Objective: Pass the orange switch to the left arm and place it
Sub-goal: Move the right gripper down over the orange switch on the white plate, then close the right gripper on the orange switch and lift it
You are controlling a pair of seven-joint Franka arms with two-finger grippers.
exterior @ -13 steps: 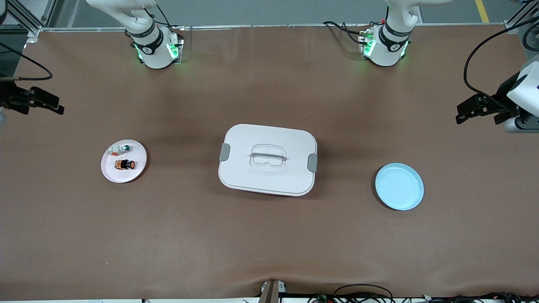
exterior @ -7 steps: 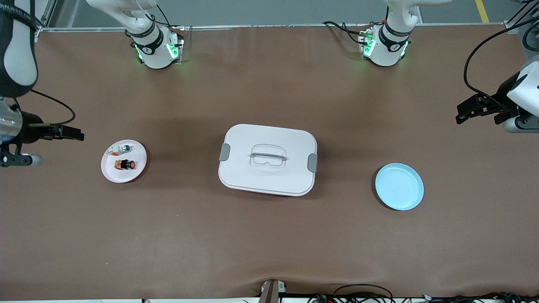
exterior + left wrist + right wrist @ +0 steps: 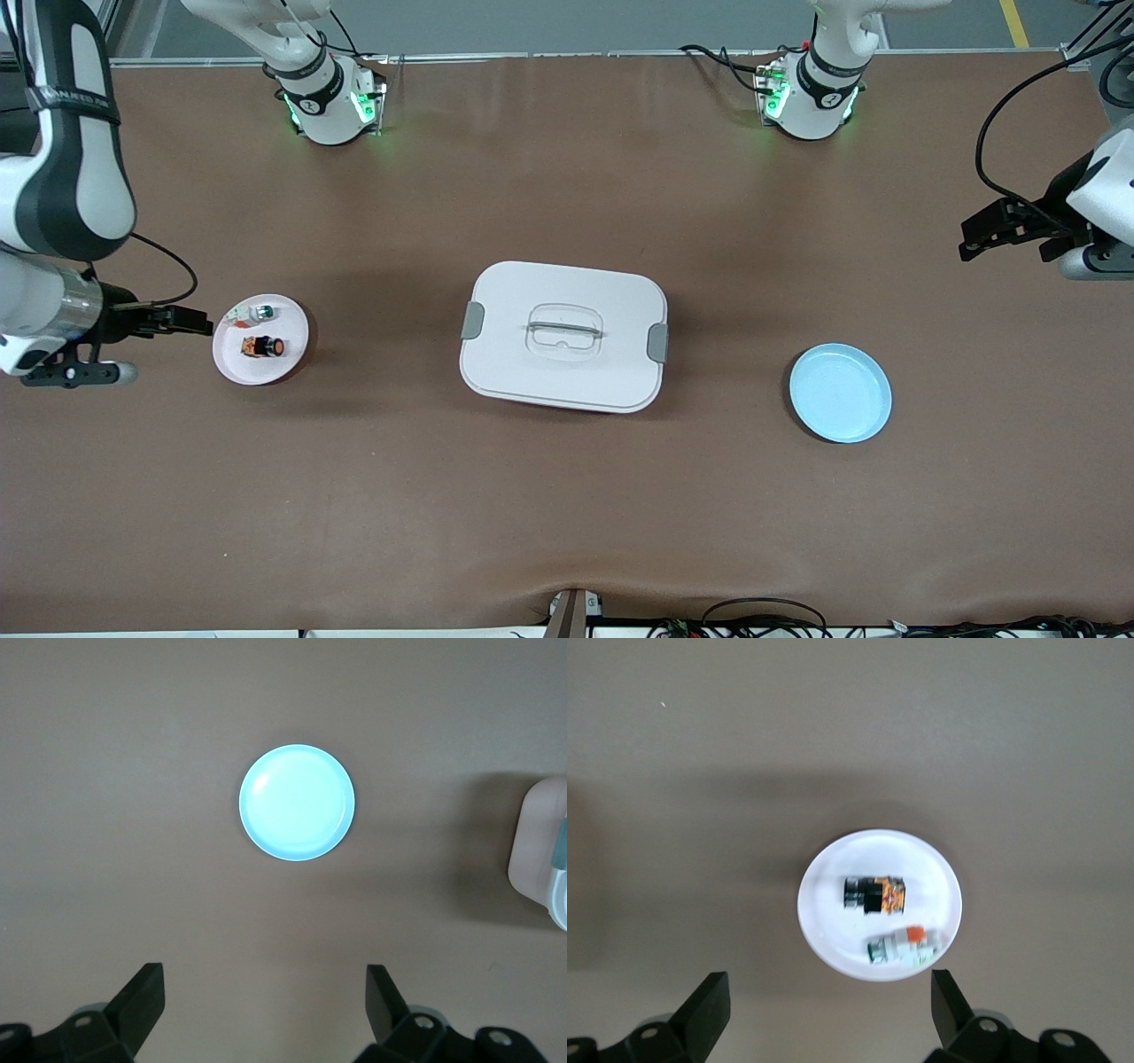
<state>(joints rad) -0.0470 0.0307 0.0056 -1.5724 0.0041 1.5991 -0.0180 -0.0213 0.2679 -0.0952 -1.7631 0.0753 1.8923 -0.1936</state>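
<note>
The orange switch (image 3: 264,346), a tiny black part with an orange face, lies on a small pink plate (image 3: 239,363) toward the right arm's end of the table. In the right wrist view the orange switch (image 3: 874,895) lies on its side in the pink plate (image 3: 833,939). My right gripper (image 3: 209,326) hangs open and empty over the table just beside that plate, its own view placing it (image 3: 830,990) short of the plate's rim. The white lidded box (image 3: 563,335) sits mid-table. My left gripper (image 3: 967,242) waits open and empty over the left arm's end of the table.
A white-and-green part (image 3: 257,312) shares the pink plate, farther from the front camera than the switch. An empty blue plate (image 3: 840,392) lies between the box and the left arm's end. The left wrist view shows this blue plate (image 3: 297,802) and a corner of the box (image 3: 536,850).
My right arm has swung in from the table's end toward the pink plate, its open gripper now just beside it. The left arm, box and plates have not moved.
</note>
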